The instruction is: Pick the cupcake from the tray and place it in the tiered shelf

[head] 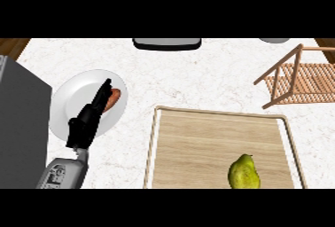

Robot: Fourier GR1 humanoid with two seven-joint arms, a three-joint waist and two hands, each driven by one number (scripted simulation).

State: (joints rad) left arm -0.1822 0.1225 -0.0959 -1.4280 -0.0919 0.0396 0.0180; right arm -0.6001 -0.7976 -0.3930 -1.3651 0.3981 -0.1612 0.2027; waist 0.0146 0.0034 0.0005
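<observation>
No cupcake shows in the head view. The wooden tray (196, 137) with a pale rim lies at the lower middle and carries only a yellow-green pear (243, 173) near its front right. The wooden tiered shelf (297, 77) stands at the upper right, tilted in view. My left hand (85, 126) hangs edge-on over a white plate (72, 95) at the left, its fingers (103, 92) straight and lying against a reddish-brown sausage-like item (116, 96) on the plate. My right hand is out of view.
A tall grey block (23, 124) fills the left edge. A dark flat object (167, 43) and a small grey round thing (274, 40) sit at the counter's far edge. Bare marble counter (196, 75) lies between plate, tray and shelf.
</observation>
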